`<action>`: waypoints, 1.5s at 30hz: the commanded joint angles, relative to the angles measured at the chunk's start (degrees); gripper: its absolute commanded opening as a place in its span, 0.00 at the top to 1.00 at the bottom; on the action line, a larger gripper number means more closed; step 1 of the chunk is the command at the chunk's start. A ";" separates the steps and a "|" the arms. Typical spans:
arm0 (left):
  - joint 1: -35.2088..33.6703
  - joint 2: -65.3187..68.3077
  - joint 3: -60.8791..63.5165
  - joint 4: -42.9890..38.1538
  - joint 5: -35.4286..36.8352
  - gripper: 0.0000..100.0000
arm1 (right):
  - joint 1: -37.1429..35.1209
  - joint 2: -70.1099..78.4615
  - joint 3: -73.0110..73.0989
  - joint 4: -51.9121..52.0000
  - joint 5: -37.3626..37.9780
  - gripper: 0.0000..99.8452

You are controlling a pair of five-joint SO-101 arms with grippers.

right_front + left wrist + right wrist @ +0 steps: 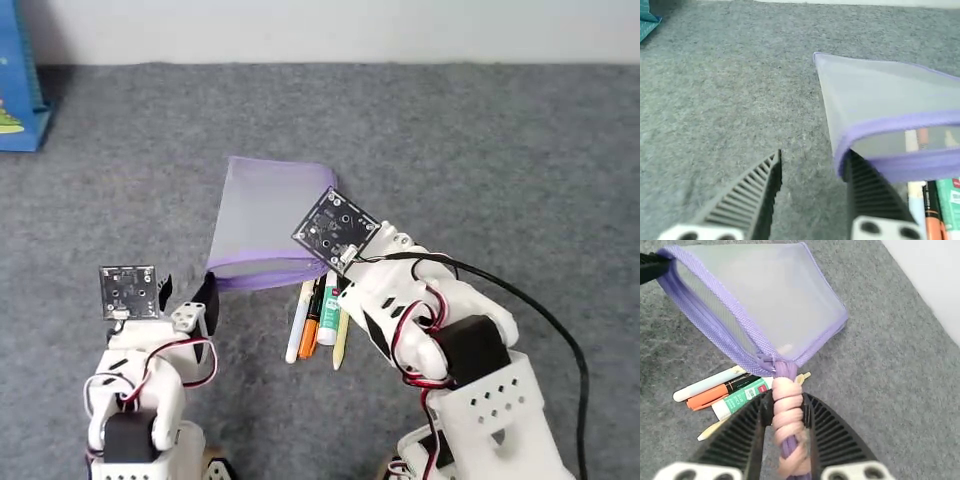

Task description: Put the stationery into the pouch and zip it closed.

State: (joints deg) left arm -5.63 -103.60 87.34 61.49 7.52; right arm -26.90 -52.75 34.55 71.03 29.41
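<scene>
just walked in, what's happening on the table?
The right gripper is shut on the braided pull cord at one end of the purple pouch. The left gripper is open, with one finger at the pouch's other corner. The stationery lies on the grey mat by the pouch's mouth, not yet inside.

The pouch (770, 295) is frosted, smooth plastic edged in woven purple cloth; its braided cord (787, 410) looks soft. The desk (450, 150) wears rough grey felt. Jaws are matt, ribbed black plastic.
</scene>
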 commanded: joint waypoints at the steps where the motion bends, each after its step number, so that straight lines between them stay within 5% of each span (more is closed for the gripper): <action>1: -0.18 -0.09 0.04 -2.90 0.88 0.79 | 1.27 -0.75 -0.35 0.31 0.62 0.99; 16: 5.89 -0.09 5.32 -10.37 -0.09 0.79 | -1.54 -0.84 -0.35 1.71 0.62 0.99; 26: 5.80 -0.09 4.79 -10.11 -6.07 0.99 | 1.71 -0.92 -0.79 1.10 0.70 0.99; 34: -0.18 -0.09 -9.63 7.38 -7.12 0.99 | 1.71 -0.92 -0.79 -0.66 -2.37 0.99; 41: -0.62 0.09 -13.67 8.44 -6.86 0.99 | 1.71 -0.92 -4.75 6.64 -3.43 0.75; 45: -0.62 0.26 -17.19 8.79 -6.68 0.99 | 1.71 -0.92 -9.05 11.47 -7.21 0.74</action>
State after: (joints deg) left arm -5.80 -103.52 75.65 69.93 0.66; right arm -25.49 -52.84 31.03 79.82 24.48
